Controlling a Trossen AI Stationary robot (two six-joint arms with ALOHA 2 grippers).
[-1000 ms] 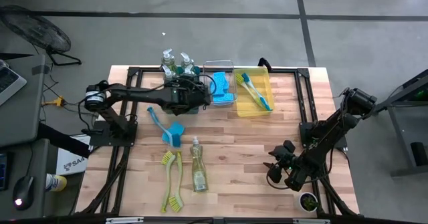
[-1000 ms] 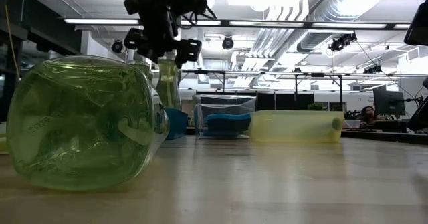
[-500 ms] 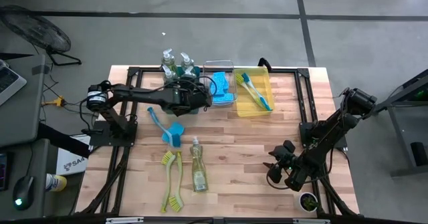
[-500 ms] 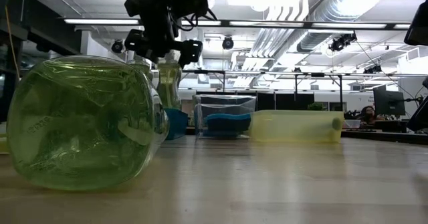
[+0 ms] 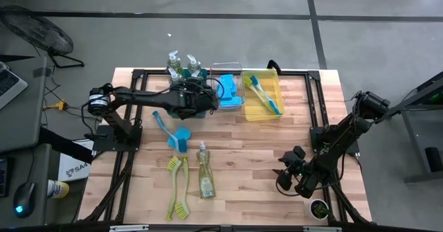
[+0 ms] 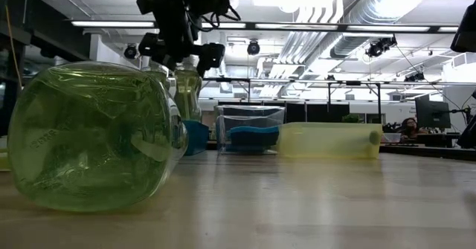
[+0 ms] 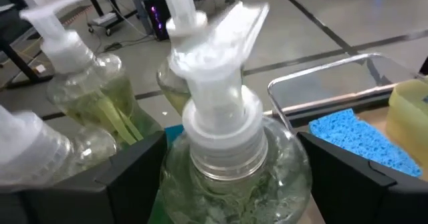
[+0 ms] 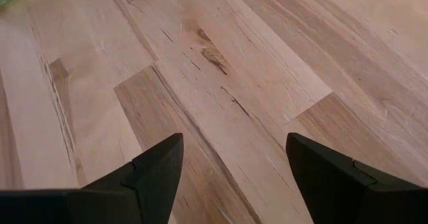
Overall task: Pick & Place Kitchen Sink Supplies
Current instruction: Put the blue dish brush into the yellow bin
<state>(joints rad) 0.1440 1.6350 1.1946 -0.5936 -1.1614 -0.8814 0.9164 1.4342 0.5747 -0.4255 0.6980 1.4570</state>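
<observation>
Sponges (image 5: pixel 232 93) in the middle bin (image 5: pixel 226 68), brushes (image 5: pixel 261 92) in the bin (image 5: pixel 275 79) to its right.

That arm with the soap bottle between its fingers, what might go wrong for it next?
Two risks, I'd guess. The soap bottle between the left gripper fingers sits tight among other pump bottles, so it may knock one over. Its round, smooth body could also slip or tilt when released.
</observation>
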